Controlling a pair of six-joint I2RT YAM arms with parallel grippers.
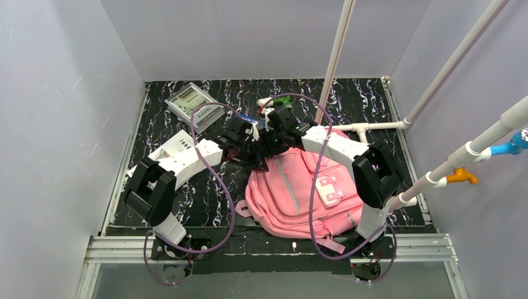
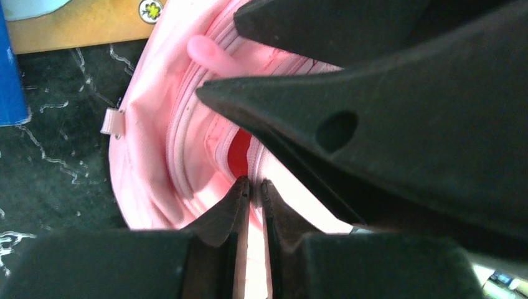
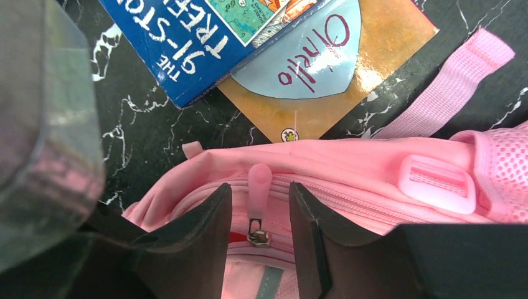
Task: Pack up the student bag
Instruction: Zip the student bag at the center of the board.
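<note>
At the far left of the black marbled table [image 1: 155, 134] stands a grey boxy device [image 1: 194, 104], with a white box close in front of it. The left gripper [image 2: 252, 185] reaches in from the left to the top end of the student bag [image 1: 292, 193], which lies flat at the middle right of the table, front side up. Its jaws are pressed nearly together, nipping a thin edge of the bag's pink fabric beside the zip opening. Through that narrow opening something red [image 2: 240, 156] shows inside the bag; what it is I cannot tell. The right gripper [image 3: 260, 196] comes in from the right to the same end, its jaws partly apart, with the pink zipper pull [image 3: 259, 180] standing between them and a gap on either side. Just beyond the bag's top edge a blue book [image 3: 187, 43] lies on an orange-brown book [image 3: 348, 68]. Farther right come a pink strap [image 3: 448, 87] and a pink buckle [image 3: 437, 184].
</note>
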